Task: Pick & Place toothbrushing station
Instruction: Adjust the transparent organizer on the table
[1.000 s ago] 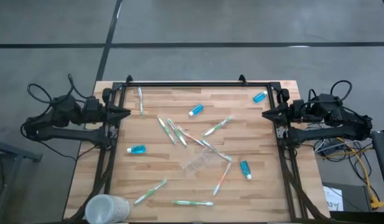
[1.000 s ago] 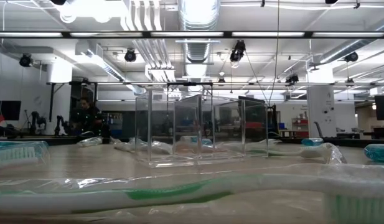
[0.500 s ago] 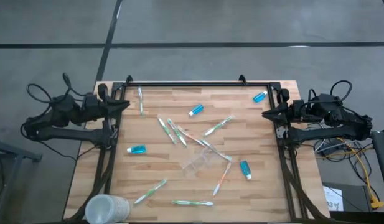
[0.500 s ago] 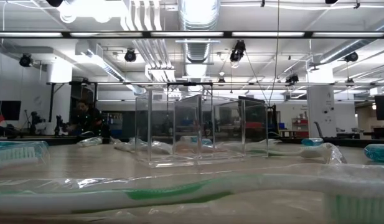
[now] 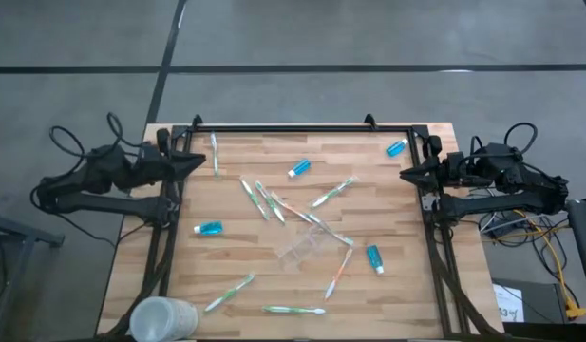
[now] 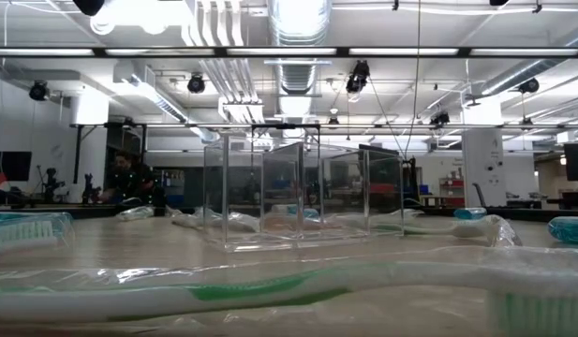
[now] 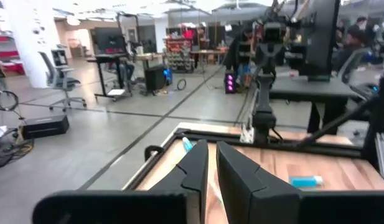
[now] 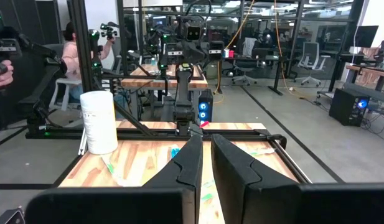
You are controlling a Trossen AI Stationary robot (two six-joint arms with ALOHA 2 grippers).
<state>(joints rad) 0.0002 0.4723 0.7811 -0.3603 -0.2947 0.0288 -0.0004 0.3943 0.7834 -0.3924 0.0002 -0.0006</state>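
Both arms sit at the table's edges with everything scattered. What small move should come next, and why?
Probably swing the left gripper out toward the nearest toothbrush: both sets of jaws are shut and empty, the clear holder stands mid-table, and nothing is gathered there yet.

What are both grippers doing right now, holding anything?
Left gripper: shut, holding nothing, at the table's left edge.
Right gripper: shut, holding nothing, at the table's right edge.

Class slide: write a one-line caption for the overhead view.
Clear holder lies mid-table among scattered toothbrushes and blue tubes; both arms wait at the edges.
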